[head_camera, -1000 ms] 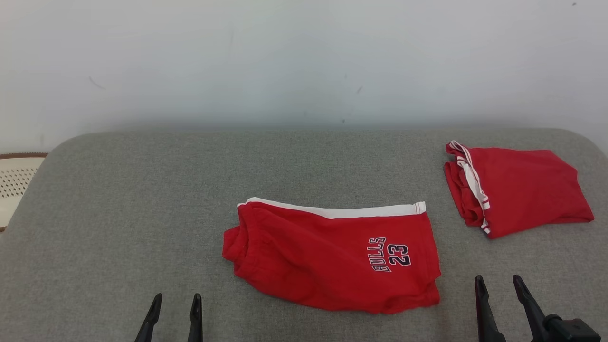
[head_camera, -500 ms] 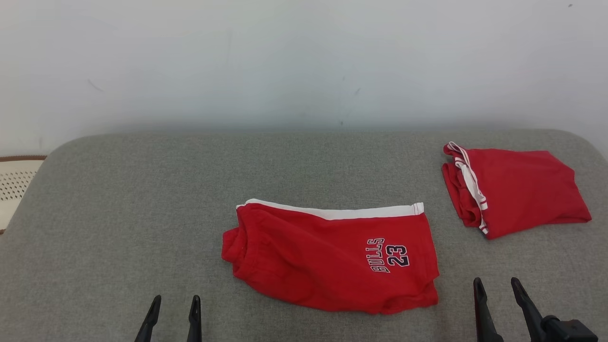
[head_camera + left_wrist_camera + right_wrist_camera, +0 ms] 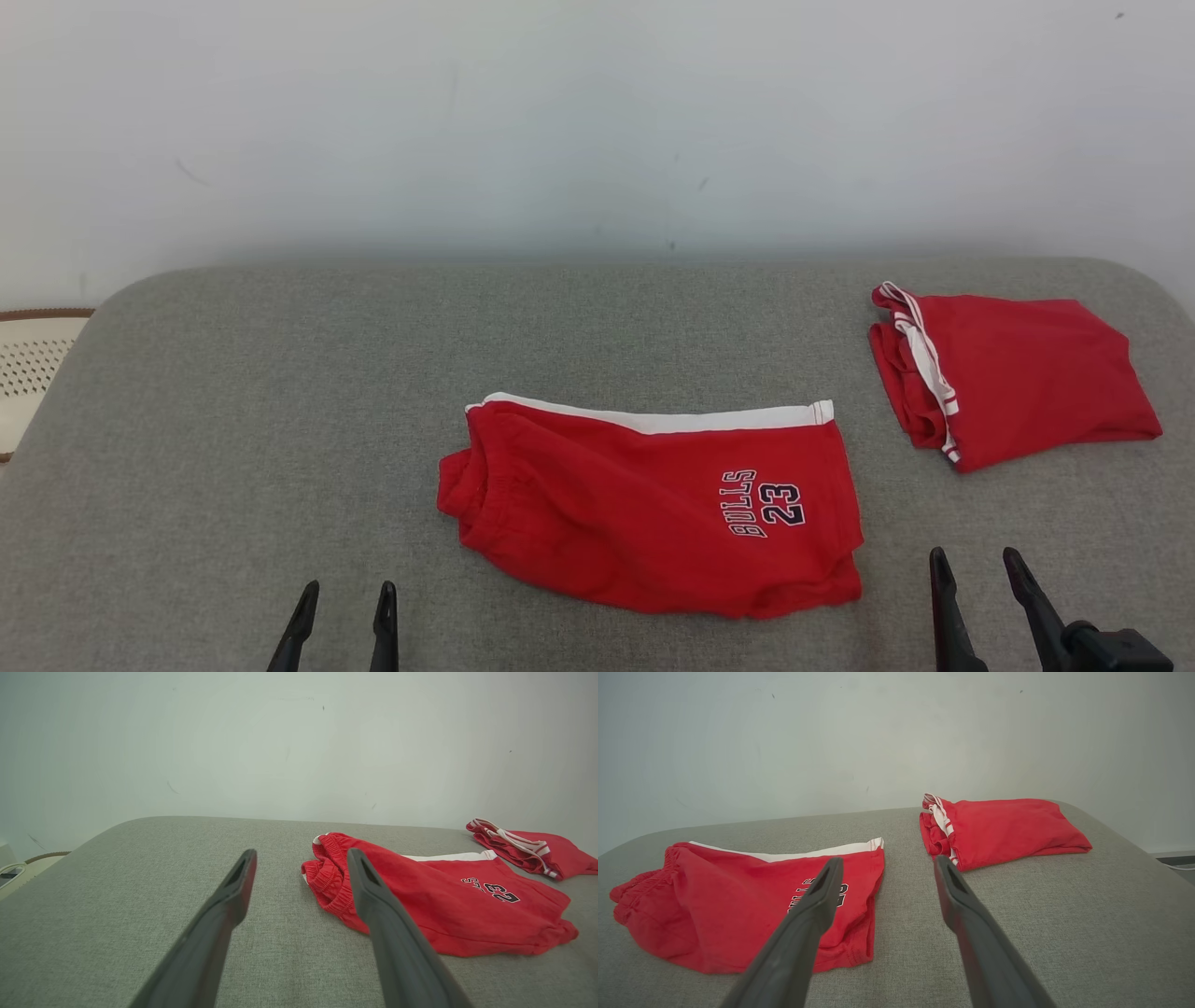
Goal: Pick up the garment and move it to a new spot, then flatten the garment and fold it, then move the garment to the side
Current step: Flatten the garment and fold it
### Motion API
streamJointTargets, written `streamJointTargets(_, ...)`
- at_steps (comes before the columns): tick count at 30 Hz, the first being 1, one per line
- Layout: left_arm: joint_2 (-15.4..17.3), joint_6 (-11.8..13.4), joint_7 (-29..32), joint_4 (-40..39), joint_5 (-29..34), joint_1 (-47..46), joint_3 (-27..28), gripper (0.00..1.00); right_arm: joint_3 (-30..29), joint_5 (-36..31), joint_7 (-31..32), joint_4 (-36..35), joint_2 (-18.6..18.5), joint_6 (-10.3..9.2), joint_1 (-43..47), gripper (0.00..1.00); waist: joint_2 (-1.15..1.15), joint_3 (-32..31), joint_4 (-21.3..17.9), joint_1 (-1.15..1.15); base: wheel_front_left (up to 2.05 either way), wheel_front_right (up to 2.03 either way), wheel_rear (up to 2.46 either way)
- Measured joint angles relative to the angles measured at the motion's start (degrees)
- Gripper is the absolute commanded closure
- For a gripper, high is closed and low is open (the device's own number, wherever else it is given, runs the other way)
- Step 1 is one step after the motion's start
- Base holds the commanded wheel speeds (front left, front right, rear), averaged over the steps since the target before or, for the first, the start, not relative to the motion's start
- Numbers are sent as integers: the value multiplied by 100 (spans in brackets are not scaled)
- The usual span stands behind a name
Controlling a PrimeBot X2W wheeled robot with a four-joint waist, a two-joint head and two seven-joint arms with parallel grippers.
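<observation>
- left gripper [image 3: 348, 593] wide open, empty; red Bulls 23 shorts [image 3: 644, 504] lie flat ahead, to its right, apart
- right gripper [image 3: 974, 558] wide open, empty; shorts just left of it; folded red garment [image 3: 1027, 373] ahead

Red on grey
The shorts [image 3: 653, 509] just ahead of the black left gripper [image 3: 350, 586] and black right gripper [image 3: 974, 553] are bright red, with a white edge band and dark, white-outlined "BULLS 23"; the folded garment [image 3: 1027, 373] beyond the right gripper is the same red with white, red-striped trim. The padded top [image 3: 280, 392] is flecked grey.
</observation>
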Motion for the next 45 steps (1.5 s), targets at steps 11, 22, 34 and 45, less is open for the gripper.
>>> streamJointTargets(11, 14, 44, 0, -5, -42, 2, -14, 0, -54, 14, 37, 49, 20, 0, -10, 0, 0, 3, 41, 0, 0, 0, 0)
streamJointTargets(22, -2, 32, 0, 34, -79, -21, -69, 0, 11, 93, 455, 636, -236, 0, -814, 0, 0, 86, 121, 0, 0, 0, 0)
streamJointTargets(34, -47, -74, 0, 192, -91, -160, -229, 0, -20, 382, 1045, 2501, -413, 0, -2189, 0, 0, 232, 416, 0, 0, 0, 0)
streamJointTargets(45, -82, -103, 0, 270, -90, -355, -254, 0, -8, 590, 1180, 4351, -528, 0, -3123, 0, 1, 446, 728, 1, 0, 0, 0)
